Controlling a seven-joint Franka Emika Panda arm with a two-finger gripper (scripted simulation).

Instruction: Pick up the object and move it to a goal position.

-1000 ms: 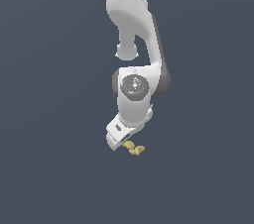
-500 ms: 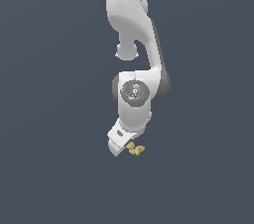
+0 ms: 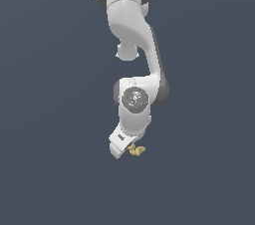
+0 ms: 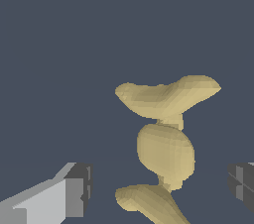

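While I hang low over the grey floor, this is how things stand.
Jaws [image 4: 158,188]: spread wide, my two dark pads well apart and pinching nothing; no pad touches anything in the wrist view.
Fingers: one pad [image 4: 79,188] on its pale grey finger at one side of the wrist view, the other pad [image 4: 243,186] only partly in frame at the opposite side.
Object [image 4: 166,143]: tan-yellow and knobbly, made of rounded lobes joined by thin necks; it lies between my pads, nearer the partly seen one, with its long axis running across the line from pad to pad.
Object in the exterior view [image 3: 136,150]: a small yellow lump just beside my white hand [image 3: 119,144], on the exterior view's right of it; whether it rests on the floor I cannot tell.
Arm [image 3: 134,69]: white, reaching down from the top of the exterior view, wrist bent over the object.
Ground [image 3: 50,119]: plain dark grey-blue all round.
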